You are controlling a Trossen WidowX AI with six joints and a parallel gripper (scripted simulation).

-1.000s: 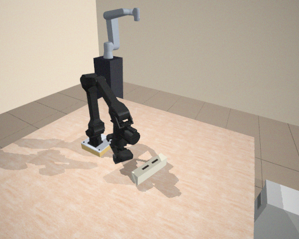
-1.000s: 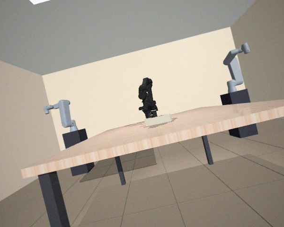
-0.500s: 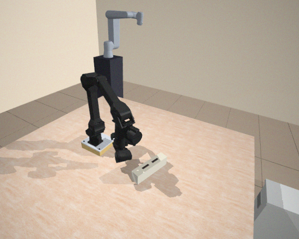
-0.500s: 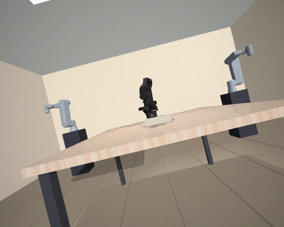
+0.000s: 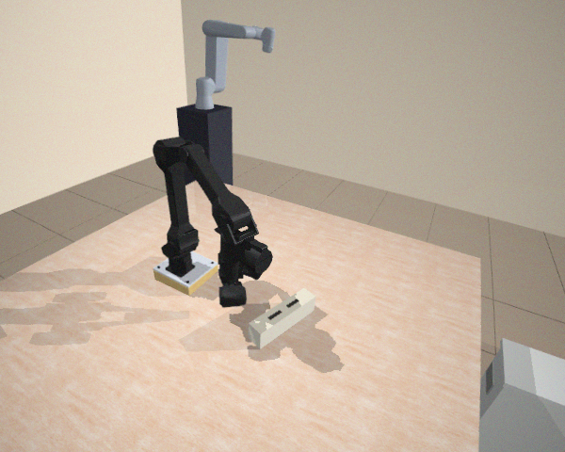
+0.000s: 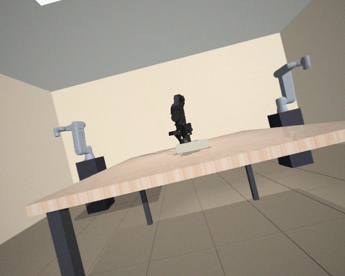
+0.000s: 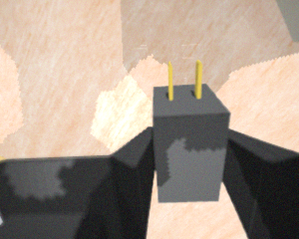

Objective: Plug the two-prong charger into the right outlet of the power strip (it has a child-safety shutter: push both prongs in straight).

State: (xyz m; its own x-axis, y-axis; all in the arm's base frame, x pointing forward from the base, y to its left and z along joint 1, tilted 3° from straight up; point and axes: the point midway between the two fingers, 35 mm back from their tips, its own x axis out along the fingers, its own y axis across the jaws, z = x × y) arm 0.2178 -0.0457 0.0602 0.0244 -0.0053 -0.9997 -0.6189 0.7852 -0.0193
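My gripper is shut on the dark grey charger, whose body sits between the two black fingers. Its two yellow prongs point away from the fingers in the wrist view. In the top view the charger is hidden by the gripper. The cream power strip lies on the table, with two dark outlets in its top. The gripper is above the table, beside the strip on the arm's side, and appears apart from it. The wrist view does not show the outlets.
The arm's base plate stands on the wooden table, behind the strip. Grey arms on dark pedestals stand beyond the table. A grey angular object is at the lower right in the top view.
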